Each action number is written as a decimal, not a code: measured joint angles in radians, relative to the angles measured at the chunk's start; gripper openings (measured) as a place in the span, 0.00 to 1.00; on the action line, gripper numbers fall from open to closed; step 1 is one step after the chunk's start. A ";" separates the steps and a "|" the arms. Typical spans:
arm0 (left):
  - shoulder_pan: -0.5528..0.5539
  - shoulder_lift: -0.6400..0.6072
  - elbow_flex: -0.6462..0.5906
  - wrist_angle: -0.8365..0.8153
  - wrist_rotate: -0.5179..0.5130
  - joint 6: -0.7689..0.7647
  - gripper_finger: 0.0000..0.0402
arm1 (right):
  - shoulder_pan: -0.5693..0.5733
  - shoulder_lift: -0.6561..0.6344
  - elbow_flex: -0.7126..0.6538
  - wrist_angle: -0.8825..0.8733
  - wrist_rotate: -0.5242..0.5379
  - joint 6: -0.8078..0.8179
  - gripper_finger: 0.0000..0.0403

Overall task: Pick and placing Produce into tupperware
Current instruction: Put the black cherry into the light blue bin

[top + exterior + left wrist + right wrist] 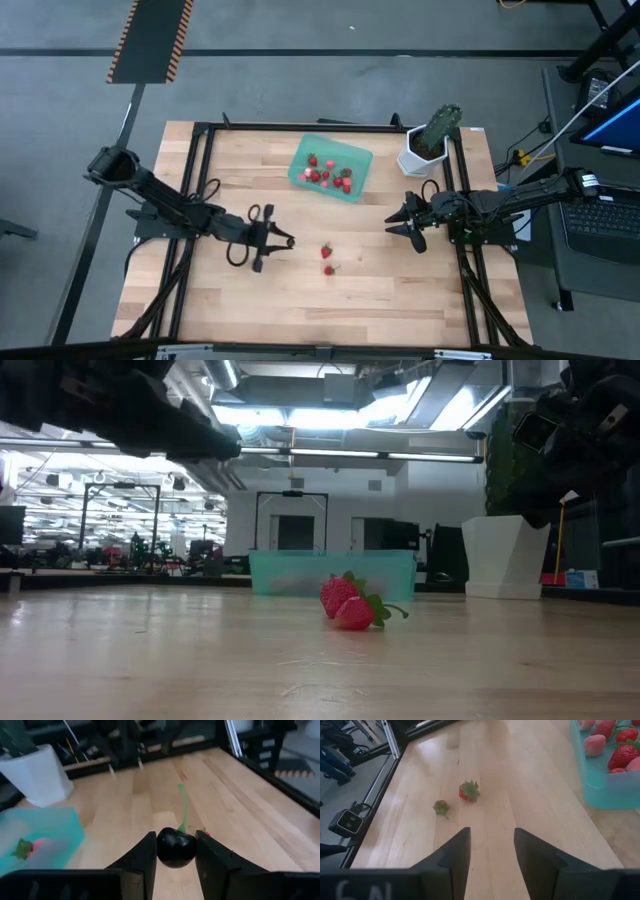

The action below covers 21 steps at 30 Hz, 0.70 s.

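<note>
From above, the left pincer (283,241) sits raised over the counter (200,300), its tip pointing toward two loose strawberries (327,259) that lie just beyond it. The tupperware (331,167) lies up and to the right of that tip, toward the far edge, with a cluster of red and pink pieces already inside. The right pincer (400,222) waits on the other side of the strawberries, farther from them than the left one, and nearer the tupperware. A potted cactus (430,140) stands beside the tupperware's right end.

At counter level, the two strawberries (348,605) lie one behind the other in front of the tupperware (332,572); which arm is which is hard to tell here.

The left wrist camera shows its pincer (176,851) closed on a dark cherry-like piece (176,849), green stem sticking up above the fingers (145,857). A corner of the tupperware (45,835) sits off to one side, so the carry, I judge, is a swing sideways and forward.

The right wrist camera shows its pincer (491,855) open and empty, the strawberries (469,791) ahead and slightly off its centre line, the tupperware (605,787) to the other side.
</note>
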 joint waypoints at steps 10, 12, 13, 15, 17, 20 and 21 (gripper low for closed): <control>0.027 0.004 -0.079 0.268 -0.022 0.066 0.26 | 0.000 0.000 0.000 0.000 0.000 -0.003 0.38; 0.039 0.010 -0.080 0.283 -0.021 0.077 0.26 | 0.000 0.000 0.000 0.000 0.000 -0.003 0.38; 0.045 0.010 -0.080 0.292 -0.023 0.082 0.26 | 0.000 0.000 0.000 0.000 0.000 -0.003 0.38; 0.061 0.010 -0.080 0.315 -0.040 0.083 0.26 | 0.000 0.000 0.000 0.000 0.000 -0.003 0.38; 0.075 0.010 -0.080 0.332 -0.081 0.082 0.26 | 0.000 0.000 0.000 0.000 0.000 -0.003 0.38; 0.098 0.010 -0.080 0.349 -0.134 0.075 0.26 | 0.000 0.000 0.000 0.000 0.000 -0.004 0.38; 0.106 0.010 -0.080 0.346 -0.145 0.063 0.26 | 0.000 0.000 0.000 0.000 0.000 -0.006 0.38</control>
